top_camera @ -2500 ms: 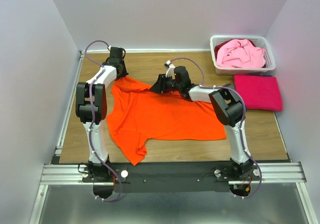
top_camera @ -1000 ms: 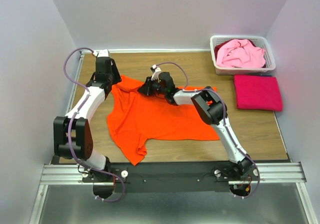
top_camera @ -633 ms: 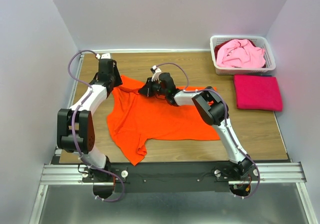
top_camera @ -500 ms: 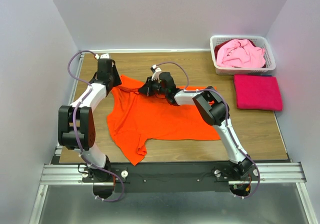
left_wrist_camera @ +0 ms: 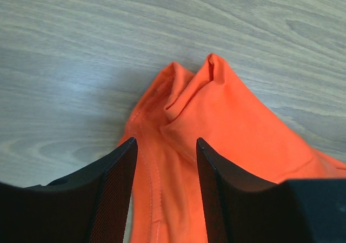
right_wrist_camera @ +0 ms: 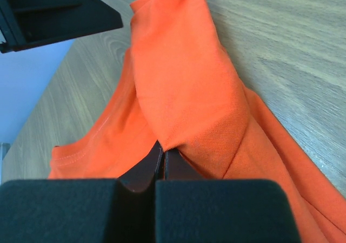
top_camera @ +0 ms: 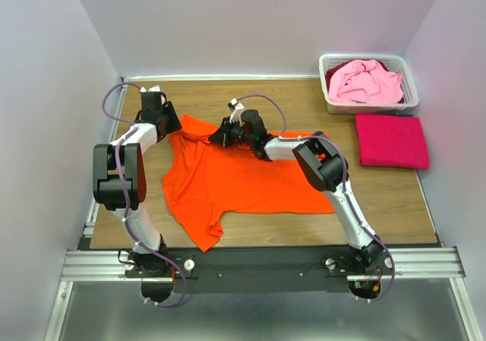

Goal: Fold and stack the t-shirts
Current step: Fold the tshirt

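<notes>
The left arm (top_camera: 114,178) and right arm (top_camera: 345,208) wear white shells with black joints, trail purple cables (top_camera: 260,96), and carry black end effector fingers (left_wrist_camera: 116,194).

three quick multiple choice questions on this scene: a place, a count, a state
1. Where is the pale pink t-shirt? A) in the white basket B) spread mid-table C) on the folded stack
2. How many t-shirts lie outside the basket? A) one B) two C) three
3. The right end effector is: A) wide open B) shut on nothing C) shut on the orange t-shirt
Answers: 1 A, heaped inside it; 2 B, the orange one and the folded magenta t-shirt; 3 C, orange cloth is pinched in it.
</notes>
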